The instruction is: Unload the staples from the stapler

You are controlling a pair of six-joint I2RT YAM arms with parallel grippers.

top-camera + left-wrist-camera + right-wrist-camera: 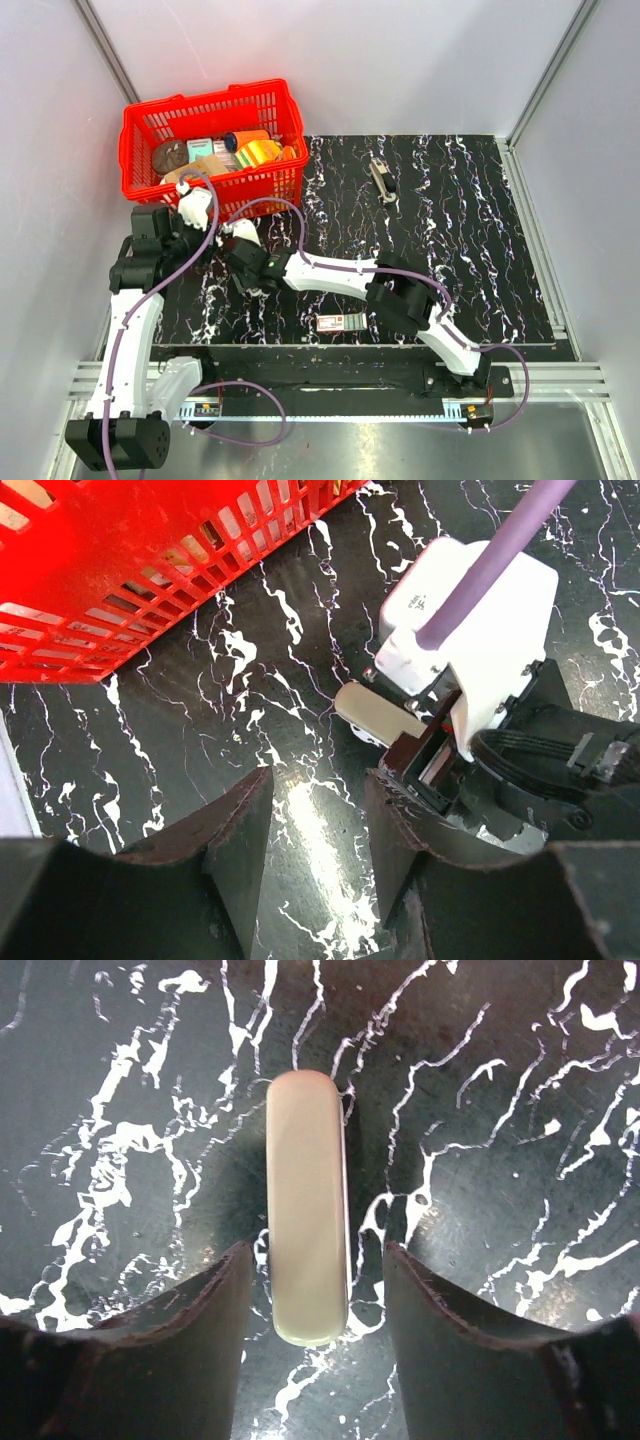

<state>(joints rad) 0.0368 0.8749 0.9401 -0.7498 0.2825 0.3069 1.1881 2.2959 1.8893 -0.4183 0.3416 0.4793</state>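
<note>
The right gripper (316, 1252) is open around the stapler (308, 1180) by the left edge of the counter (480, 250), ready to pinch it. The left gripper (318, 780) is open too.

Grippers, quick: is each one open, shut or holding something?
Left gripper: open, empty.
Right gripper: open, fingers either side of the stapler, not gripping it.

Stapler (307, 1210) — smooth matt plastic, glossy table (500, 1160)
</note>
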